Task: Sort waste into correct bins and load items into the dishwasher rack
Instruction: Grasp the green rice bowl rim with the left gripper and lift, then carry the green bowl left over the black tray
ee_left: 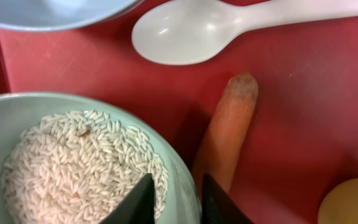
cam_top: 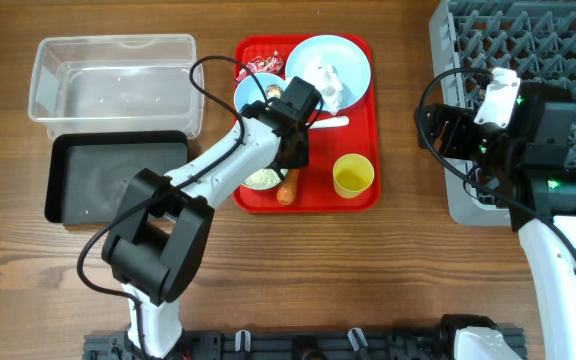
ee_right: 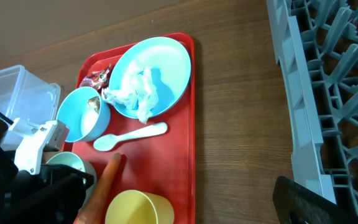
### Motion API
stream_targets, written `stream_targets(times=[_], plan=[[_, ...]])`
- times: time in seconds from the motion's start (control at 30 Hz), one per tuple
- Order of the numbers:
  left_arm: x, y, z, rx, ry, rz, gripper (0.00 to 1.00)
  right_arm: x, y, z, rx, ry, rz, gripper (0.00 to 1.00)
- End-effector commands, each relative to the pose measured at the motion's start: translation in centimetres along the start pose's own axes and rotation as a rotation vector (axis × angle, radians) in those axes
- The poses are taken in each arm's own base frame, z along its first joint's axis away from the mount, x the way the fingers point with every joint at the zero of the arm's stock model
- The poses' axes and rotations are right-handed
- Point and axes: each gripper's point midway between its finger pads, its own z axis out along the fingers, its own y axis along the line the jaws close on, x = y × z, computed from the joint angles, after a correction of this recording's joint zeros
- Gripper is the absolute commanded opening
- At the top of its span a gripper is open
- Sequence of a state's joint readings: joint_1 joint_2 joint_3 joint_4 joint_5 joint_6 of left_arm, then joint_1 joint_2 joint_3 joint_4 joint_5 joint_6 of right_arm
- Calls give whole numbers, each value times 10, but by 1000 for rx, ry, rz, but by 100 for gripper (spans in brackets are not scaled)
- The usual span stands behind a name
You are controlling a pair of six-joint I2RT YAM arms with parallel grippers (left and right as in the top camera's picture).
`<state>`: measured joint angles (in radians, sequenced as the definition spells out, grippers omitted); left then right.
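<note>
1. Your left gripper (ee_left: 178,196) is low over the red tray (ee_left: 303,93), at the bowl (ee_left: 5,124) that holds the rice (ee_left: 86,162).
2. Its fingers (ee_left: 138,202) stand close together, one inside the bowl and one outside, with the rim between them. You cannot tell from the wrist view whether they are pressing on the rim.
3. The carrot (ee_left: 229,130) lies on the tray just beside that bowl, on the outer finger's side. The white spoon (ee_left: 185,31) lies beyond the carrot's tip, apart from it.
4. The yellow cup (cam_top: 353,175) stands upright near the tray's front right corner.
5. The plate (ee_right: 166,62) sits at the far end of the tray with the crumpled tissue (ee_right: 135,90) on it.
6. The second bowl (ee_right: 73,121) is beside the plate, and the red candy wrapper (ee_right: 95,78) lies at the tray's far corner next to both.
7. The clear tub (cam_top: 43,60) and the black tub (cam_top: 58,180) sit side by side on the table (cam_top: 418,280), left of the tray.
8. Your right gripper (ee_right: 309,202) hangs over the left edge of the dishwasher rack (cam_top: 528,40), well apart from the tray. Only a dark part of it shows, but it stands wide open.
</note>
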<state>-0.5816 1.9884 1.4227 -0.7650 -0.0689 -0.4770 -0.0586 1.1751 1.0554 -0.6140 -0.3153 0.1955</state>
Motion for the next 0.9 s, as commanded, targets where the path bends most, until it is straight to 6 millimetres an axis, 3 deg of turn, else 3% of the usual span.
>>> stream_targets(times=[0.0, 0.03, 0.4, 0.87], plan=[[5, 8, 5, -38, 25, -1, 9, -7, 7, -2, -28, -10, -16, 100], [6, 8, 5, -39, 26, -1, 4, -7, 7, -2, -28, -10, -16, 100], [10, 14, -1, -53, 48, -4, 4, -8, 7, -2, -28, -13, -17, 100], [-15, 40, -78, -21, -41, -84, 4, -7, 7, -2, -27, -11, -17, 100]])
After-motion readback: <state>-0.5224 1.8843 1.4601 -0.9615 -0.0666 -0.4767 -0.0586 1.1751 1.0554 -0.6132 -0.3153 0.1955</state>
